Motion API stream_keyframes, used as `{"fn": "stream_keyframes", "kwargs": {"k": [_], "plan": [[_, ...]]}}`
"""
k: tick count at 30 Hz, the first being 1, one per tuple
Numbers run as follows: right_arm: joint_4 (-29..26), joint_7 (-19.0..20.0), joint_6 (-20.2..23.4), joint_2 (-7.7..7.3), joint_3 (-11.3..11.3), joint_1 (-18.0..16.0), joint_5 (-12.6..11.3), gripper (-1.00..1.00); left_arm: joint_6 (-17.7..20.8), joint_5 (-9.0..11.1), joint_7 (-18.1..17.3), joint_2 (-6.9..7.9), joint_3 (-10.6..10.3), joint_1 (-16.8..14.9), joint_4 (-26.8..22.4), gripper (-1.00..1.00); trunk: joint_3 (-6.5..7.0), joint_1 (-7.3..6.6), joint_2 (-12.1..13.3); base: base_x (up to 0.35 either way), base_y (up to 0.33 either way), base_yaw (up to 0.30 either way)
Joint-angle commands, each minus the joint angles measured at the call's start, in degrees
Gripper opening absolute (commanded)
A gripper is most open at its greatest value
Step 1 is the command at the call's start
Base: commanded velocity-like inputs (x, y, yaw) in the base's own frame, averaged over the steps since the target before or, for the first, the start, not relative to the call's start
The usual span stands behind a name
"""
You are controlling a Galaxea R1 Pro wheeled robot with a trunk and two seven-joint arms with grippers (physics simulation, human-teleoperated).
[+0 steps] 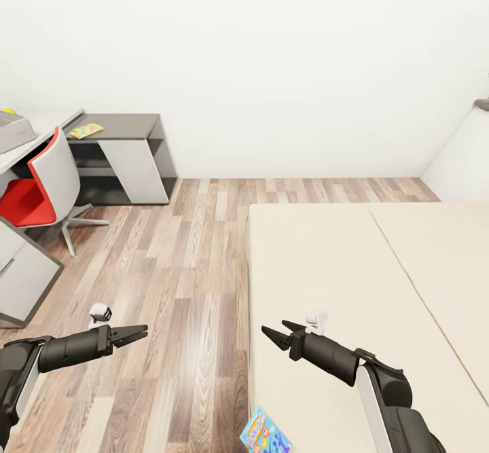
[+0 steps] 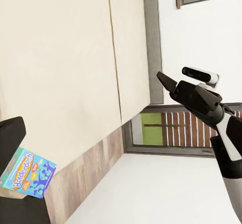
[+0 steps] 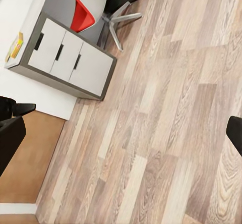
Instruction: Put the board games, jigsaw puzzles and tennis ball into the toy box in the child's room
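A light blue board game (image 1: pixel 266 434) with an orange logo lies on the beige bed (image 1: pixel 339 269) at its near edge; it also shows in the left wrist view (image 2: pixel 27 172). My right gripper (image 1: pixel 275 334) hovers open over the bed's edge, a little beyond the game. My left gripper (image 1: pixel 136 335) hangs open over the floor, left of the bed. Far left, a multicoloured jigsaw puzzle (image 1: pixel 86 130) lies on the grey table (image 1: pixel 129 125). Beside it stands the grey toy box (image 1: pixel 13 132), with the yellow-green tennis ball (image 1: pixel 9 111) just behind it.
A red-and-white swivel chair (image 1: pixel 41 188) stands at the table. A grey drawer cabinet (image 1: pixel 24 273) is at the left edge, seen too in the right wrist view (image 3: pixel 70 57). Wood-plank floor (image 1: pixel 183 263) runs between table and bed. White walls close the room.
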Motion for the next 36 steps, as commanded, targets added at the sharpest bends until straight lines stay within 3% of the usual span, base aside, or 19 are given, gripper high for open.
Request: {"fn": "stream_keyframes", "kwargs": {"k": [1,36], "plan": [[-0.01,0.15,0.37,0.05,-0.12,-0.04,-0.2,1.0,0.61,-0.03,-0.22,0.02,0.0,-0.03,-0.01,1.0,0.01,0.03,-0.09,0.0,0.0,0.0],[-0.01,0.15,0.37,0.05,-0.12,-0.04,-0.2,1.0,0.61,-0.03,-0.22,0.02,0.02,-0.03,-0.01,1.0,3.29,0.03,-0.09,0.0,0.0,0.0]]}}
